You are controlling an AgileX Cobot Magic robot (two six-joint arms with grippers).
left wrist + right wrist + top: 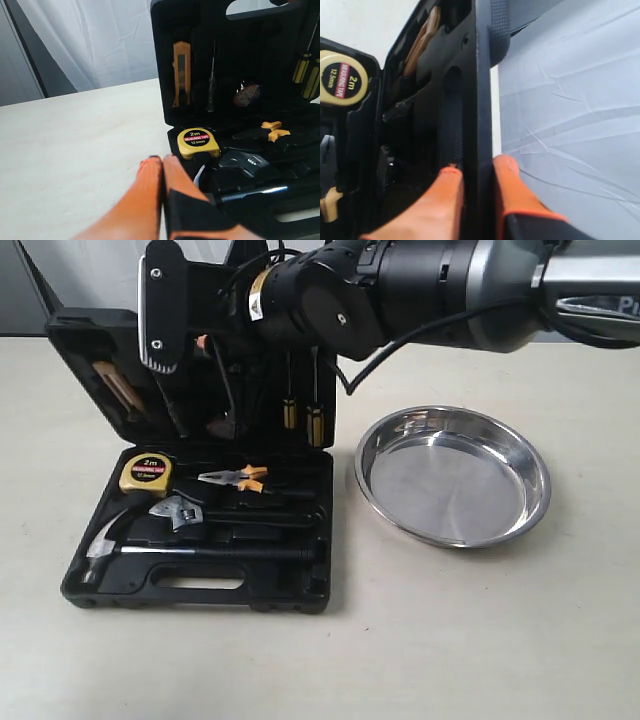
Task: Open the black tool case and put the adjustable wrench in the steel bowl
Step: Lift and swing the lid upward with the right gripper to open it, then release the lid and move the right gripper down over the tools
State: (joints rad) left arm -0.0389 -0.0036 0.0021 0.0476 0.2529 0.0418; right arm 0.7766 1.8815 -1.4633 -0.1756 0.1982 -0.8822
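Observation:
The black tool case [200, 595] lies open on the table, its lid [235, 50] standing upright at the back. The adjustable wrench [178, 510], silver-headed with a black handle, rests in the base tray beside the tape measure; in the left wrist view the wrench [245, 162] shows its shiny jaw. My right gripper [479, 170] is slightly open around the lid's top edge [482, 75], one orange finger on each side. My left gripper [162, 162] is shut on nothing, over bare table by the case's left side. The empty steel bowl [450, 480] sits right of the case.
In the base lie a yellow tape measure [148, 473], orange-handled pliers [235, 478] and a claw hammer [110, 545]. The lid holds screwdrivers [300, 415] and an orange utility knife [181, 72]. The right arm [420, 290] reaches across above the lid. A white curtain hangs behind.

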